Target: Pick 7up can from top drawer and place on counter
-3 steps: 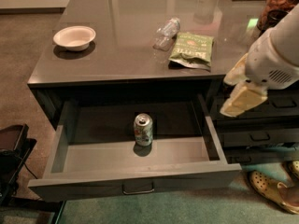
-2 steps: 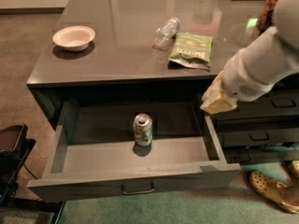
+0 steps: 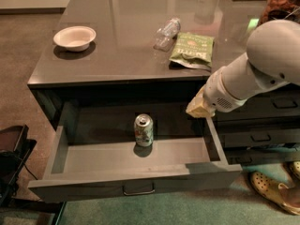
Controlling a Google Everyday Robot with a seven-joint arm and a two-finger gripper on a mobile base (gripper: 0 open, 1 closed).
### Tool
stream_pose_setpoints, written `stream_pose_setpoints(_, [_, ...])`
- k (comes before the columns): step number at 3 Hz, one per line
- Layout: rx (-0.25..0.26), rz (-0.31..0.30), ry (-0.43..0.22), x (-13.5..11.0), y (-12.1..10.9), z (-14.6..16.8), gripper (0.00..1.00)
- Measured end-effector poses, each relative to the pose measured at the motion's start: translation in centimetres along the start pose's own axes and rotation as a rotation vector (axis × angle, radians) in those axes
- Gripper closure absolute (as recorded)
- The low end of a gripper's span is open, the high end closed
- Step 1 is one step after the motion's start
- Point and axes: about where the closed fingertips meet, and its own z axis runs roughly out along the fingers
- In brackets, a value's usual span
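The 7up can [image 3: 143, 130] stands upright in the middle of the open top drawer [image 3: 93, 161], which is pulled out toward me with its metal bar handle [image 3: 138, 190] at the front. The dark glossy counter [image 3: 126, 41] lies above and behind it. My gripper [image 3: 200, 108] comes in from the right on a white arm and hangs over the drawer's right rear corner, to the right of the can and apart from it.
On the counter lie a white bowl [image 3: 74, 37] at the left, a clear plastic bottle [image 3: 167, 33] and a green snack bag [image 3: 192, 50]. Narrower drawers [image 3: 262, 135] are at the right. Shoes [image 3: 274, 191] lie on the floor at lower right.
My arm has swung left and down, bringing the gripper from beside the cabinet's right side to the drawer's right rear corner. The can has not moved.
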Motion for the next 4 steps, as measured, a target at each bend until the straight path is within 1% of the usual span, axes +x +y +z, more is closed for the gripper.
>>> stream_pose_setpoints(1, [0.000,0.000,0.000,0.0,0.0,0.0,1.00])
stream_pose_setpoints(2, [0.019,0.027,0.005,0.5,0.4,2.3,1.00])
stream_pose_setpoints(3, [0.039,0.067,-0.027,0.2,0.8,6.9,1.00])
stream_pose_setpoints(4, [0.076,0.099,-0.083,-0.8,0.7,9.7,0.81])
